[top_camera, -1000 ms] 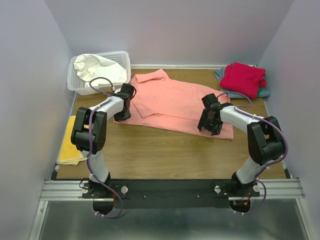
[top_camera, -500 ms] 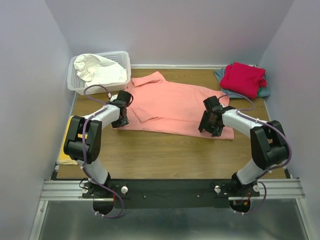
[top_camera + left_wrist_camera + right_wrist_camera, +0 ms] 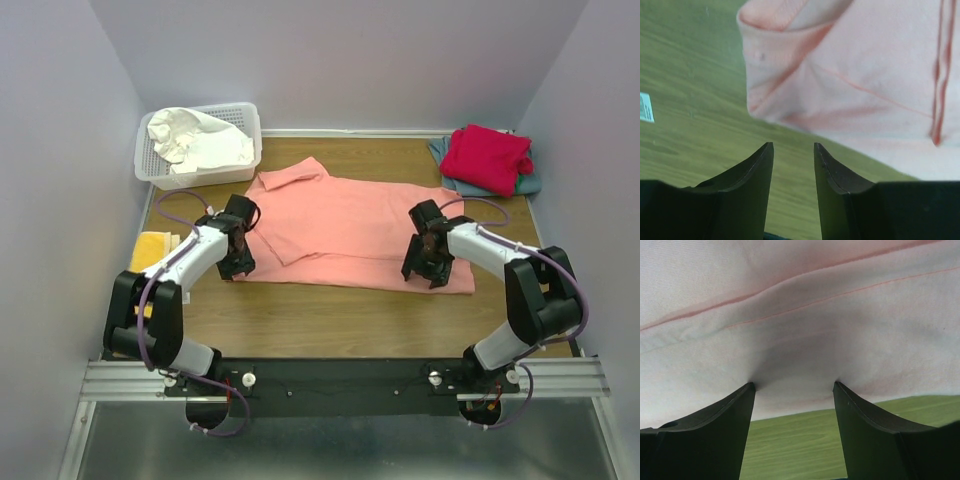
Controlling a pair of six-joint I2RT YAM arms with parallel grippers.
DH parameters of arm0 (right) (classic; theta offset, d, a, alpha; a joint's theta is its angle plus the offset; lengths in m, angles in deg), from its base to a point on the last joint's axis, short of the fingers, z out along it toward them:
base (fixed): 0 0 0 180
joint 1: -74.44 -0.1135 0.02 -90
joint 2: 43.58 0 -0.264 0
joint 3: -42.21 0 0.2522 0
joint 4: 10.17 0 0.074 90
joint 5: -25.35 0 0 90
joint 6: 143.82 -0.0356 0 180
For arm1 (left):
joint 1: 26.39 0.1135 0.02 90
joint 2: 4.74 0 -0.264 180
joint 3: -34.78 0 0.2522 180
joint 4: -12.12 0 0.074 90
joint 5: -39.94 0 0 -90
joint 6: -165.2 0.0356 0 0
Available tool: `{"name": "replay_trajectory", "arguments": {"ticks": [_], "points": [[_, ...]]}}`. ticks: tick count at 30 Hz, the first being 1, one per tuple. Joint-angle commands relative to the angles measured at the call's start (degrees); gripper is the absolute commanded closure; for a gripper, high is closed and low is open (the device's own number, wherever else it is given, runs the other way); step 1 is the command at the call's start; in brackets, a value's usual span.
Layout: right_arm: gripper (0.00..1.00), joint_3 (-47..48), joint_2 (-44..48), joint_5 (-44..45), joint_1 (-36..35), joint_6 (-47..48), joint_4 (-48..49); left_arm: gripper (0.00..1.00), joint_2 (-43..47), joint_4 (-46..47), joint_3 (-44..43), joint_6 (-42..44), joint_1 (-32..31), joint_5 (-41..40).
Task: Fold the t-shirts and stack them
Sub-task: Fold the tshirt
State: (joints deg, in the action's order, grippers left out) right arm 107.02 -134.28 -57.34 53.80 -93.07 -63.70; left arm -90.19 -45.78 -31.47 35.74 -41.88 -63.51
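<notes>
Lying flat on the wood-grain counter, the salmon-pink shirt shows a soft knit face crossed by raised seams. Left gripper: black tapered fingers a narrow gap apart, nothing between them, over bare counter just beside the shirt's folded corner. Right gripper: fingers spread wide, tips pressed into the near hem, cloth puckered between them. The crimson-red shirt rests on the grey-blue shirt at far right; the white shirt is crumpled in the lattice basket. Against one second ago, the pink shirt lies nearer the arm bases and smoother
</notes>
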Motion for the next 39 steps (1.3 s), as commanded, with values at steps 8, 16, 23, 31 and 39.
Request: {"name": "replay_trajectory", "arguments": {"ticks": [8, 16, 23, 31, 39], "points": [[0.29, -0.25, 3.94, 0.77, -0.27, -2.68, -10.24, 0.57, 10.39, -9.74, -0.06, -7.56, -7.44, -0.61], [0.30, 9.85, 7.64, 6.31, -0.80, -0.57, -10.86, 0.60, 10.48, 0.60, -7.01, -3.08, -8.95, 3.07], [0.30, 13.63, 6.58, 6.84, -1.24, -1.36, -10.59, 0.61, 4.95, 4.85, -7.98, -2.28, -10.88, 4.67], [0.30, 15.22, 7.99, 7.89, -1.24, -1.98, -10.50, 0.64, -4.45, 9.86, -9.56, -2.46, -14.30, 4.40], [0.30, 14.70, 8.52, 7.81, -1.24, -2.24, -10.51, 0.61, -11.13, 9.34, -11.41, -3.16, -15.19, 2.82]]}}
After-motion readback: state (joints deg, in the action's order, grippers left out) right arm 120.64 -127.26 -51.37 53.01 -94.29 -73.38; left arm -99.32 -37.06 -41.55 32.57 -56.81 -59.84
